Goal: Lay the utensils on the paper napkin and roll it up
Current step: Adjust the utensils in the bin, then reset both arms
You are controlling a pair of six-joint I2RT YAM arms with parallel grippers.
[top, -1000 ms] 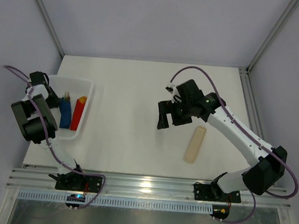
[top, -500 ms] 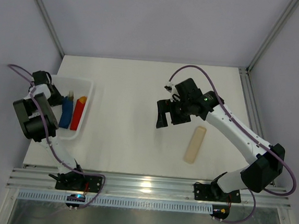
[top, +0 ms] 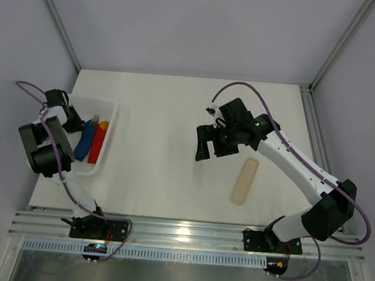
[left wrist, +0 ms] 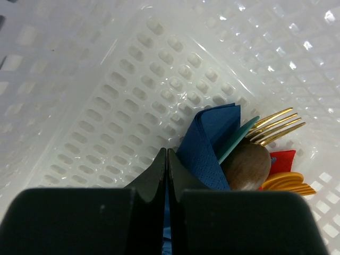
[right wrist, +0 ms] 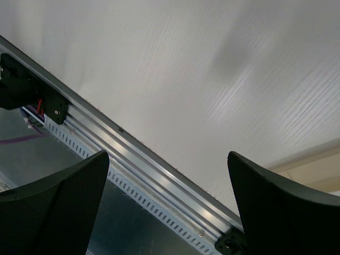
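Observation:
The paper napkin (top: pixel 81 143) lies as a dark blue folded roll in the white basket (top: pixel 109 105) at the left. In the left wrist view the paper napkin (left wrist: pixel 207 143) wraps the utensils: gold fork tines (left wrist: pixel 276 125), a brown spoon bowl (left wrist: pixel 247 164) and a teal handle stick out. In the top view only the utensils' tips (top: pixel 95 118) show. My left gripper (top: pixel 75 120) is down in the basket, its jaws pressed together (left wrist: pixel 167 151) with a sliver of blue paper in the seam. My right gripper (top: pixel 212 146) hangs wide open over mid-table, holding nothing (right wrist: pixel 167 159).
A rolled red napkin with orange utensils sticking out lies beside the blue napkin in the basket. A pale beige bar (top: pixel 244 181) rests on the white table right of my right gripper. The basket's perforated wall (left wrist: pixel 133 79) rises close ahead of my left fingers.
My left gripper has shifted right and farther into the basket, and the napkin's far end and the utensil tips moved right with it. The right gripper edged slightly left, still open.

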